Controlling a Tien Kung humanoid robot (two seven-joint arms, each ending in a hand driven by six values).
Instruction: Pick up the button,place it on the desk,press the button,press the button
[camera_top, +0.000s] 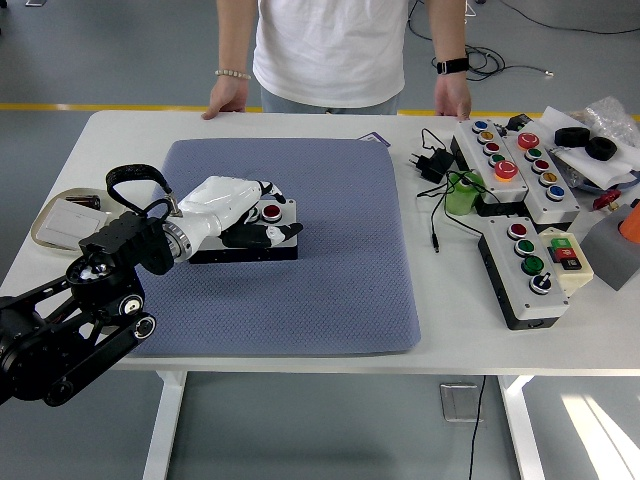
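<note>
The button box (262, 232) lies flat on the blue-grey mat (330, 290), left of the mat's middle, long side across the view; it looks a rigid plastic case, light-topped and dark-sided, likely light enough for one hand but smooth, so a grip across the two long side walls would suit it better than the top, where the caps stand; the caps themselves should need only a straight downward push; a red cap (271, 212) shows at its right end, the other caps hidden under the hand; the left hand (235, 208) lies over the box's left and middle, palm down, wrist coming in from the lower left, fingers (270, 236) stretched loosely along the top and near edge, clasping nothing; whether a fingertip bears on a cap is hard to tell from this angle; a person stands at the far edge, both hands resting on the table (300, 125)
</note>
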